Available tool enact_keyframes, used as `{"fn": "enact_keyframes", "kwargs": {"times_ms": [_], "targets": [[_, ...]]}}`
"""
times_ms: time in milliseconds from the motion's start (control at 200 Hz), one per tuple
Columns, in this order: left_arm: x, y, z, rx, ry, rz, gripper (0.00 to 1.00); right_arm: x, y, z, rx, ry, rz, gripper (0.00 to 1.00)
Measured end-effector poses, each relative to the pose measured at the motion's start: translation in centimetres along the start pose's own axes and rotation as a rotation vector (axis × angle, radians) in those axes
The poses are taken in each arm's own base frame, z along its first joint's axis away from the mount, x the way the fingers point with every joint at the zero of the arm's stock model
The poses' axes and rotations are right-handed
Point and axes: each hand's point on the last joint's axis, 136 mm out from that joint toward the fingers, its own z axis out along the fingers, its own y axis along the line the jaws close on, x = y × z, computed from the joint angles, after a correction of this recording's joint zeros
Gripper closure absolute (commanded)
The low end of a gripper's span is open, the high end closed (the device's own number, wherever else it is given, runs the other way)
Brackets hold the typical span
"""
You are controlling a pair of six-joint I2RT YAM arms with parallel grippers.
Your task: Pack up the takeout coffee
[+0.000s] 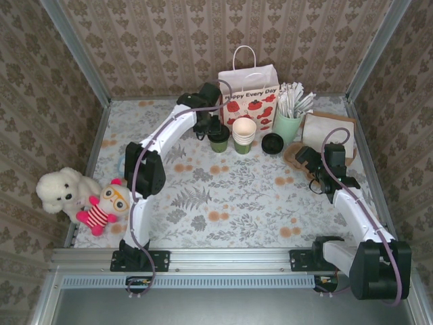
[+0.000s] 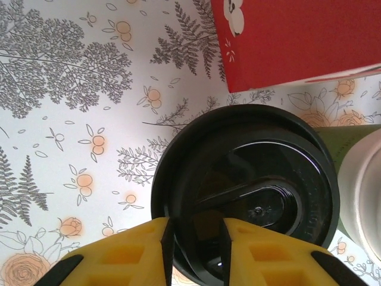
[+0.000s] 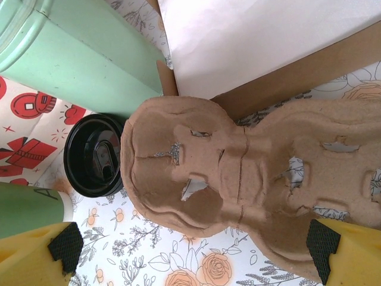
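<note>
Yellow fingers of your left end effector hover narrowly parted at the black-lidded dark green paper takeout coffee, beside the red-printed paper bag. Gripping or not, can't tell. Reckon it's light, crushable, spillable: clasp its wall gently.

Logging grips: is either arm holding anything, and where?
Right gripper: nothing, jaws wide above the cup carrier. Left gripper: jaws narrowly astride the coffee lid edge; hold unclear.

The only readable wording is "Happy Every Day", printed in dark letters on the white band across the top front of the red-and-white paper bag at the back of the counter. Any embossed marking on the black lid of the takeout coffee is too faint to read.
</note>
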Motion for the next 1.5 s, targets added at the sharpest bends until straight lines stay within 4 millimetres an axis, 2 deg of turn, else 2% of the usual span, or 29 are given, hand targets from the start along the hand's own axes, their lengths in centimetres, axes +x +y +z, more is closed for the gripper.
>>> {"fn": "enact_keyframes", "kwargs": {"times_ms": [240,515,810,1060,1235,1395,1500], "targets": [[-0.6,0.5,0.0,0.018,-0.004,-0.021,0.67,0.2,0.0,0.1,-0.003,0.009,0.001,0.0],[-0.8,0.0,0.0,0.051,-0.007,-0.022,0.69,0.6,-0.2,0.0,0.005,0.029,0.0,0.0],[-1.0,-0.3,0.1,0.068,-0.012,-0.015,0.76,0.9,-0.5,0.0,0.014,0.041,-0.011,0.0],[-1.5,-0.8,0.0,0.092,-0.03,-0.013,0.73,0.9,-0.9,0.0,0.026,0.045,-0.018,0.0],[-1.4,-0.8,0.1,0.093,-0.028,-0.009,0.65,0.4,-3.2,-0.2,0.097,0.051,-0.02,0.0],[-0.4,-0.3,0.3,0.08,-0.011,0.007,0.53,-1.4,-7.2,-0.6,0.207,0.045,0.027,0.0],[0.5,0.2,-0.8,0.088,-0.018,0.021,0.41,-1.8,-9.5,-0.2,0.266,0.072,0.045,0.05]]}}
